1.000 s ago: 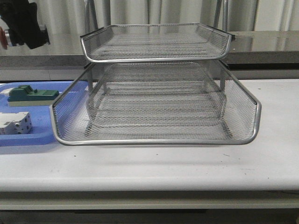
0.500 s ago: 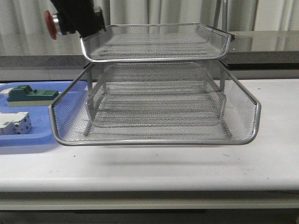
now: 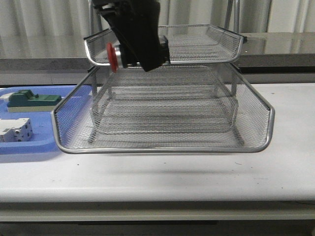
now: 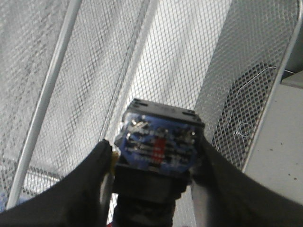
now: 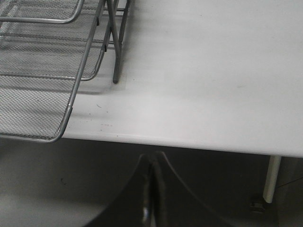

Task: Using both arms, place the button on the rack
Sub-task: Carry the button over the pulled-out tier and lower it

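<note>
Left arm [image 3: 135, 27]: black, comes down from the top of the front view and hangs in front of the rack's upper tray, left of centre.
Left gripper [image 4: 154, 163]: clamped on the button; the two dark fingers [image 4: 83, 187] press against either side of its body in the left wrist view.
Button [image 3: 118, 56]: held in the air, lying sideways, red round head pointing to the left of the front view. It sits at the height of the upper tray's front rim, in front of it. From the front view I cannot tell whether it touches the mesh. In the left wrist view its blue rear block faces the camera, with wire mesh behind it.
Rack [image 3: 162, 147]: silver wire mesh, stands on the white table [image 3: 197, 172]. A wide lower tray and a smaller upper tray are visible; both show bare mesh.
Right gripper [image 5: 150, 189]: fingers pressed together, nothing between them; it hangs off the table's edge, near a corner of the rack.
Blue tray [image 3: 42, 142]: flat, on the table just left of the rack.
Green-topped block [image 3: 32, 100]: on the blue tray, far side.
White circuit breaker [image 3: 15, 130]: on the blue tray, nearer side.
</note>
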`<state>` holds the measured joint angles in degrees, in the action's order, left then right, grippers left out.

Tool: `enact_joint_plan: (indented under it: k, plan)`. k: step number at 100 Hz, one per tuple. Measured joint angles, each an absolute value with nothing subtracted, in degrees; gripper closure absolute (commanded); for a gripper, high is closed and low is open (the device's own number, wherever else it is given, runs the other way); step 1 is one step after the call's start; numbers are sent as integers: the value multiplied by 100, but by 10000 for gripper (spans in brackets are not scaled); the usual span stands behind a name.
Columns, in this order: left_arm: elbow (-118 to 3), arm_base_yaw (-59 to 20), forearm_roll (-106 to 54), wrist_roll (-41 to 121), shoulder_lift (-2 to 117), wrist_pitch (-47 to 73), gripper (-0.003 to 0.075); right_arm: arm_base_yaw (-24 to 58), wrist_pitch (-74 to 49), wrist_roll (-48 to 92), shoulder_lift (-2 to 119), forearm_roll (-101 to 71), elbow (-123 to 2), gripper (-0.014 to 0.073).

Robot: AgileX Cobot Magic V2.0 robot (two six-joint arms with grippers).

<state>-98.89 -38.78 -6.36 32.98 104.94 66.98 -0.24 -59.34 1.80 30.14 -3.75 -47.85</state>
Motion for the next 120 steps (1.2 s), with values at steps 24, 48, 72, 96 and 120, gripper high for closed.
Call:
enact_joint_plan:
  k: [24,48,72,96,120]
  plan:
    - [-9889,-3957,-670,3288,10797,6127,729,-24,-5934,180,3014,-375,-4785,663]
    - [-9889,-3957,-670,3288,11013,6171,587,-24,-5934,180,3014,-375,-4785,663]
    - [-9889,-3957,-670,3288,11093,6237,301,-24,-5934,180,3014,-375,-4785,663]
    - [-9889,-3957,-670,3288,11093,6237,284,-24,-5934,180,3014,-375,-4785,663]
    - [-9983,-3957,-670,3263,11093,6417,285,-24,-5934,180,3014,-375,-4785,663]
